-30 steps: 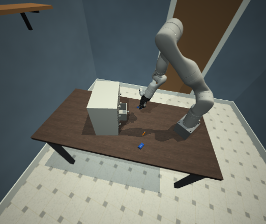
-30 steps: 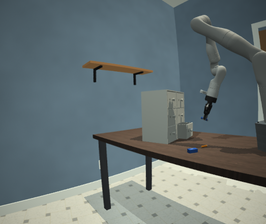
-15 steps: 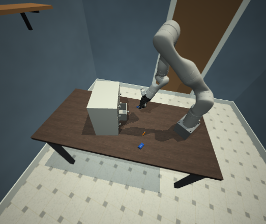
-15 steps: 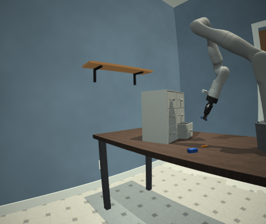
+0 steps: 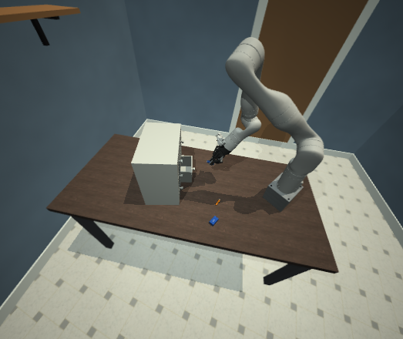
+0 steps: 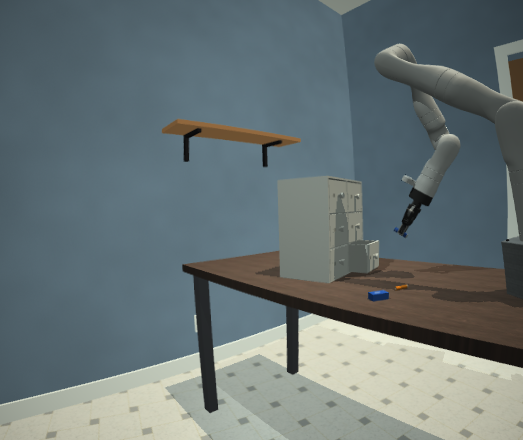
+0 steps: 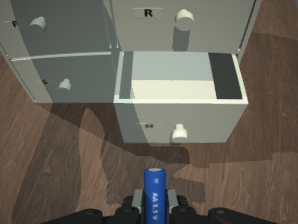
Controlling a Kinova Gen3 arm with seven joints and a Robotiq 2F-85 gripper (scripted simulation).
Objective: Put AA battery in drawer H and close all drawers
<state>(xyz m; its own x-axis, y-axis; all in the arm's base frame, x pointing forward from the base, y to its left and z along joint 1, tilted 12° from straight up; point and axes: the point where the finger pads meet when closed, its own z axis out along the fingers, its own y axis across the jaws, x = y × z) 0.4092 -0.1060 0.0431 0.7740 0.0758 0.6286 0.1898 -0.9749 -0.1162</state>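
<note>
My gripper (image 5: 212, 162) (image 6: 402, 232) (image 7: 155, 202) is shut on the blue AA battery (image 7: 155, 187), which points away from the wrist. They hang in the air above the table, out in front of the open drawer and higher than its rim. The drawer marked H (image 5: 186, 176) (image 6: 372, 256) (image 7: 185, 120) is at the bottom of the white chest (image 5: 156, 181) (image 6: 304, 230) (image 7: 85, 75). It is pulled partly out and level, and the part of its tray that shows is empty. The other drawers in view look pushed in.
An orange stick-like thing (image 5: 217, 202) (image 6: 401, 287) and a small blue box (image 5: 213, 220) (image 6: 378, 295) lie on the table (image 5: 268, 231) (image 6: 443, 315), off to one side of drawer H. The drawer marked R, with its knob (image 7: 184, 19), is directly above drawer H. A wall shelf (image 6: 228, 132) is high up.
</note>
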